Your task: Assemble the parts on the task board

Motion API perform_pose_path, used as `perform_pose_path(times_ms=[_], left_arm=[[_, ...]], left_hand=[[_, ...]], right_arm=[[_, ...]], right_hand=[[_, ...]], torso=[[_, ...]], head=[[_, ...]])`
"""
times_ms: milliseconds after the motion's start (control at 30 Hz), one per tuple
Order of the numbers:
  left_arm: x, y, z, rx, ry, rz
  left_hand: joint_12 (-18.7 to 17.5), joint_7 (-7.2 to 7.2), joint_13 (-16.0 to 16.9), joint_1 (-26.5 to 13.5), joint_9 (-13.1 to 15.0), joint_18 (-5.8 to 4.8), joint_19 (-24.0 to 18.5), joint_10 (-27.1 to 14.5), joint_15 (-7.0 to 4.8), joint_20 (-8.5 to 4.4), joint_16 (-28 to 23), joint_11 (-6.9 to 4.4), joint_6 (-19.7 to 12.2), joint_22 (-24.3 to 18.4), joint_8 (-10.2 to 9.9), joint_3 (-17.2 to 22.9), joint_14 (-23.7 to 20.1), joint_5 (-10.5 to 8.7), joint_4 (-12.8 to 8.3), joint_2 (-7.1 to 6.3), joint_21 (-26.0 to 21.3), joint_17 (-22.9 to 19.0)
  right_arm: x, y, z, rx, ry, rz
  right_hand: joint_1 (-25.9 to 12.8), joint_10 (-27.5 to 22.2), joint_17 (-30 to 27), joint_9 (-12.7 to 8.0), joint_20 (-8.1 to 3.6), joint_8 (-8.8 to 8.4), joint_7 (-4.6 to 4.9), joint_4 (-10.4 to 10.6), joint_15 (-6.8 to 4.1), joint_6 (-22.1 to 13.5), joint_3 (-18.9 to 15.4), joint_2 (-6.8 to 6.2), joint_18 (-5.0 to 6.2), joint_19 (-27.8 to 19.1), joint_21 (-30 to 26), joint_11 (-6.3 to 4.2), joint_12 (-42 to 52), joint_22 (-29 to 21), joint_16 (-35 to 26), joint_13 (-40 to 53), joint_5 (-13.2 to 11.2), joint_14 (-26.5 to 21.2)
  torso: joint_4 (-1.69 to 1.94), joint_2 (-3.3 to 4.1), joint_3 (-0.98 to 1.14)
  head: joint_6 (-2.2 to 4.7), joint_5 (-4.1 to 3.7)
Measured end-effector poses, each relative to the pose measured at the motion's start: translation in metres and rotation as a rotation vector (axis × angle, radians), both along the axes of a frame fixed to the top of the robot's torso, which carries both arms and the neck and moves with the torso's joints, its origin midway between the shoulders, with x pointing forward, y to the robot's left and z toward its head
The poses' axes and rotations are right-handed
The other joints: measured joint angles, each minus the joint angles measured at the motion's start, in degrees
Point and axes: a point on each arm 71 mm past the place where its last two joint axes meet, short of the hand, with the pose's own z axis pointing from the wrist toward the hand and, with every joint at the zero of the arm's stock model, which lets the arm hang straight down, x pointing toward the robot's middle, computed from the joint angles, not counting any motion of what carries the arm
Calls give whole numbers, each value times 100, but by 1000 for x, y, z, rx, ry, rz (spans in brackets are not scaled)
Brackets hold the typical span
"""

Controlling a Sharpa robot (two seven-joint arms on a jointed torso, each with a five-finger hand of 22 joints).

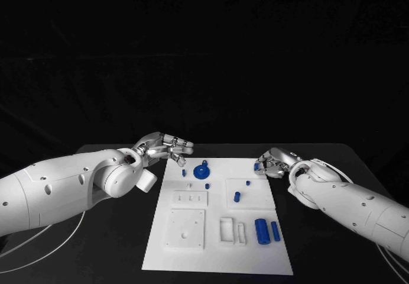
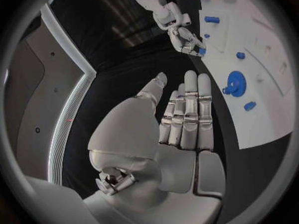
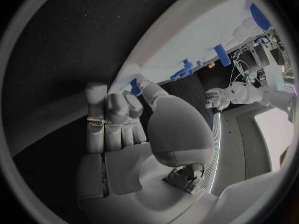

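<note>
Standing in task board [image 1: 217,260]: blue parts [image 1: 263,230]; right hand [image 1: 273,164] pinching blue peg [image 1: 256,167].

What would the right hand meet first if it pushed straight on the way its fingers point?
Probably the small blue part at the task board's far right edge; the right hand looks almost on it already, though contact is unclear.

The worktop [image 1: 111,248] is black and matte, its far edge running straight across behind both arms. Directly on it, in the middle, lies the white task board [image 1: 217,254], a long plate reaching from the far part of the worktop toward the near edge, its near end slightly wider in the head view. Bare black surface flanks the task board on the left and on the right. A thin pale cable [image 1: 51,251] trails over the near left corner of the worktop.
</note>
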Motion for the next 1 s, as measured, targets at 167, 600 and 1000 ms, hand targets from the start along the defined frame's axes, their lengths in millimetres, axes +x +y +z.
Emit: perform_pose_path(times_ms=[167,600,1000], left_arm=[[0,-1,0,2,2,-1],[0,-2,-1,5,5,-4],[0,-2,-1,8,7,-5]], left_hand=[[0,0,0,0,0,0,0,0,0,0,0,0,0,0,0,0,0,0,0,0,0,6],[0,3,0,0,0,-1,0,0,0,0,0,0,-38,-6,0,-15,0,0,-16,0,0,19],[0,40,0,0,0,-7,0,-33,0,0,0,8,-82,-5,0,-46,0,0,-17,0,0,44]], right_arm=[[0,1,0,3,1,2],[0,4,0,6,1,6],[0,4,-1,6,3,4]], right_hand=[[-34,0,0,0,0,0,-1,-106,8,34,204,35,0,0,36,0,0,0,0,8,-65,8],[-58,0,4,-1,0,0,-1,-84,8,34,30,11,0,0,67,0,23,0,0,7,24,8],[-58,0,3,6,0,0,31,46,8,-102,-219,11,0,0,67,0,23,2,0,-8,57,8]], torso=[[-2,0,1],[-2,1,5],[-3,-4,1]], head=[[-5,-2],[-13,-3],[-15,-4]])
